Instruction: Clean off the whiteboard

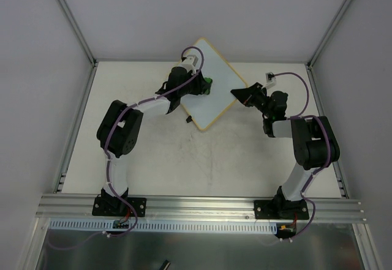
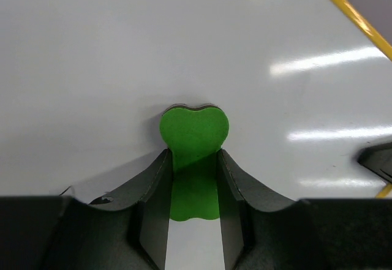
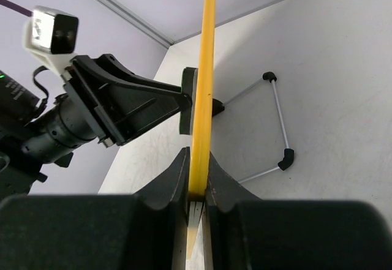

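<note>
While the left gripper (image 2: 193,157) clamps the green eraser (image 2: 195,129), its lower half shadowed between the jaws, the right gripper (image 3: 197,163) pinches the whiteboard (image 3: 208,37) edge-on, its face hidden.

From above, my left arm stretched across the white table (image 1: 184,166) with my left gripper (image 1: 206,85) over the whiteboard (image 1: 215,103), a small green eraser (image 1: 209,84) at its tip against the white face. The board sat turned like a diamond at the table's far side. My right gripper (image 1: 240,93) met its tan-yellow rim at the right-hand corner. A small black clip (image 1: 190,119) showed at the board's near-left edge.
</note>
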